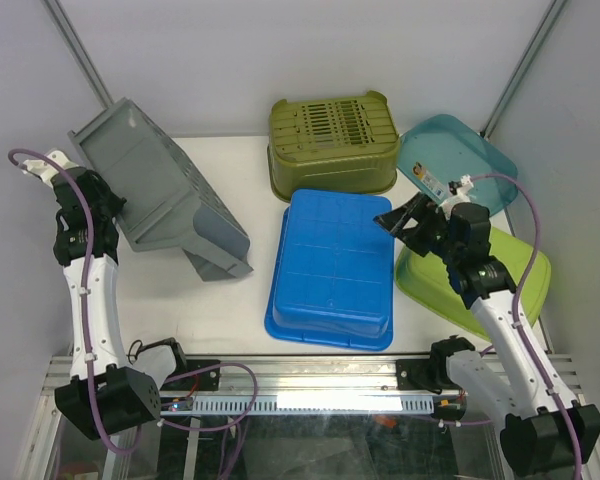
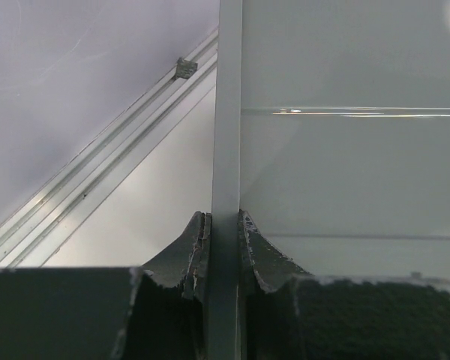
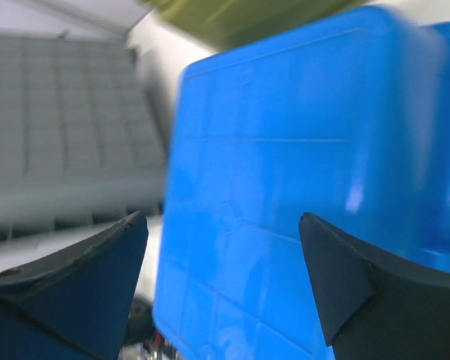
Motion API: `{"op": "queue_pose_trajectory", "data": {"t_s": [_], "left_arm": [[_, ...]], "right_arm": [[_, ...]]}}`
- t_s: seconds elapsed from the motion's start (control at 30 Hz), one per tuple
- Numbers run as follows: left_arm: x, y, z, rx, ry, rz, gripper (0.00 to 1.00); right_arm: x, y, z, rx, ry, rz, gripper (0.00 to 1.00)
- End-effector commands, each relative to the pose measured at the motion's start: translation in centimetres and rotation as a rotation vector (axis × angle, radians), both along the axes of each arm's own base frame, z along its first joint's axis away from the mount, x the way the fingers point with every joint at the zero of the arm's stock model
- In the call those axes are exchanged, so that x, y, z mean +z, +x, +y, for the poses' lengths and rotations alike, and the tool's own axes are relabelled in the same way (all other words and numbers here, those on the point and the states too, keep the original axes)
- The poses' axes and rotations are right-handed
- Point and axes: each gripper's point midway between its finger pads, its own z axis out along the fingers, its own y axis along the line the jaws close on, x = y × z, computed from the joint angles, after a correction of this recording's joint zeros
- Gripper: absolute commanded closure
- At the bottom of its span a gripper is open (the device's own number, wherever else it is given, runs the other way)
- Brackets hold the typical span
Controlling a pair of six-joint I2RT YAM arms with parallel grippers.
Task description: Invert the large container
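Top view, large grey container [image 1: 160,195]: it stands at the left of the table [image 1: 230,310], tipped up on one edge, neither upright nor flat.
Top view, left gripper [image 1: 110,215]: it sits at the container's raised left side; you cannot read the jaws from here.
Top view, right gripper [image 1: 405,222]: its jaws are spread and it holds nothing, hovering at the right edge of the blue tub [image 1: 335,265], well apart from the grey container.
Top view, handling: judge it as a stiff, light plastic shell with smooth walls. It is wide for one pinch, so expect it to swing about the grip. Take it by the rim, near the middle of a long side.
Left wrist view, left gripper [image 2: 225,232]: the jaws are pressed together on a thin grey edge [image 2: 226,112] of the container, which runs straight up between them.
Left wrist view, hidden: you see only that edge and a pale panel; how deep the bite goes is cut off.
Right wrist view, right gripper [image 3: 221,225]: the fingers stand wide with the blue tub [image 3: 300,187] beyond them.
Right wrist view, hard to read: the picture is blurred. The grey container [image 3: 67,135] shows as a gridded face at left, and its foot is out of sight.
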Motion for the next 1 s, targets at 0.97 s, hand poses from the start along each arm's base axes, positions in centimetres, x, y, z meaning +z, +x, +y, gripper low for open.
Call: {"op": "queue_pose_trajectory", "data": {"t_s": [0.97], "left_arm": [[-5.9, -2.2, -1.4, -0.039, -0.093, 0.189, 1.00]], "right_arm": [[1.3, -6.4, 36.1, 1.215, -0.111, -1.113, 0.34]]}}
